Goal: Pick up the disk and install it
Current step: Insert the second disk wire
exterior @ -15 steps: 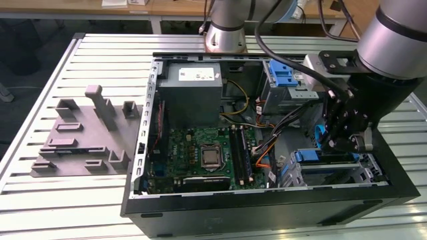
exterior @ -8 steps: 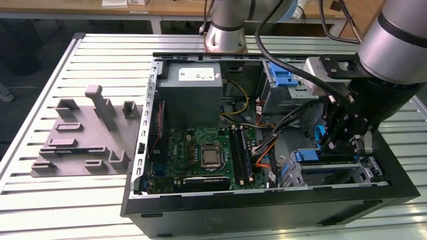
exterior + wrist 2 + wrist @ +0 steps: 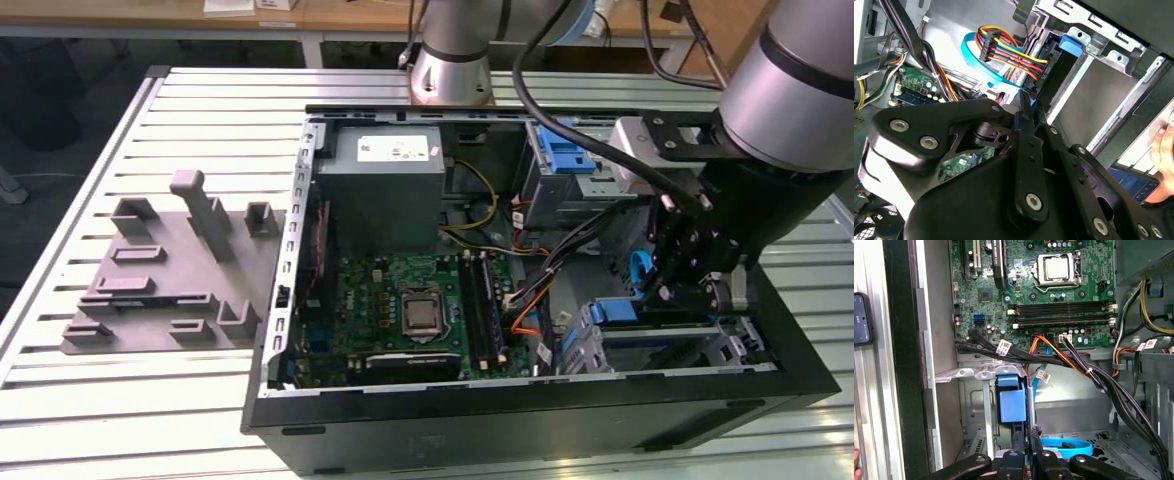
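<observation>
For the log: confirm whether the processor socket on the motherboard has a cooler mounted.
No: the exterior view shows the processor bare on the motherboard.

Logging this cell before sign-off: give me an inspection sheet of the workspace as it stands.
Surface: slatted metal table carrying an open computer case.
Job's things: the disk, blue carrier end showing, sits in the drive bay.
Clutter: grey moulded fixture on the table, to the exterior view's left of the case.
Grippers: gripper down inside the case, right at the disk.
Cables: black bundle and orange wires run between motherboard and bay; blue flat cable lies near the gripper.
Surroundings: a hand and a phone beside the case.
</observation>
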You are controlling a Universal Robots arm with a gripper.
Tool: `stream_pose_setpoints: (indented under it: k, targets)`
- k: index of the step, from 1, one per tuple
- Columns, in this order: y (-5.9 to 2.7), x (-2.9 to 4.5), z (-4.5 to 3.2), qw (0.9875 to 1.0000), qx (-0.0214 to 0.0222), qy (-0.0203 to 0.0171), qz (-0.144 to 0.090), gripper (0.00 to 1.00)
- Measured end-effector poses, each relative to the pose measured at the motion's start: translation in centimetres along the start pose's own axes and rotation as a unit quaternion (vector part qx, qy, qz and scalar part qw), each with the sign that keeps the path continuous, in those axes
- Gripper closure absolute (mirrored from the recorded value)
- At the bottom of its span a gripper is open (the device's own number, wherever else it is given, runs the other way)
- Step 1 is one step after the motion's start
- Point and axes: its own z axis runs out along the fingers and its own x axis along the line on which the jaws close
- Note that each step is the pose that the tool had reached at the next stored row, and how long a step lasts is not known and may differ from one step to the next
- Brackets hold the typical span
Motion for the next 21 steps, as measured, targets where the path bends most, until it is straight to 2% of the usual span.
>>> stream_pose_setpoints:
  k: [21]
  targets:
    - [-0.14,0.08,0.12,1.0000,-0.0002,-0.0024,0.000,0.84]
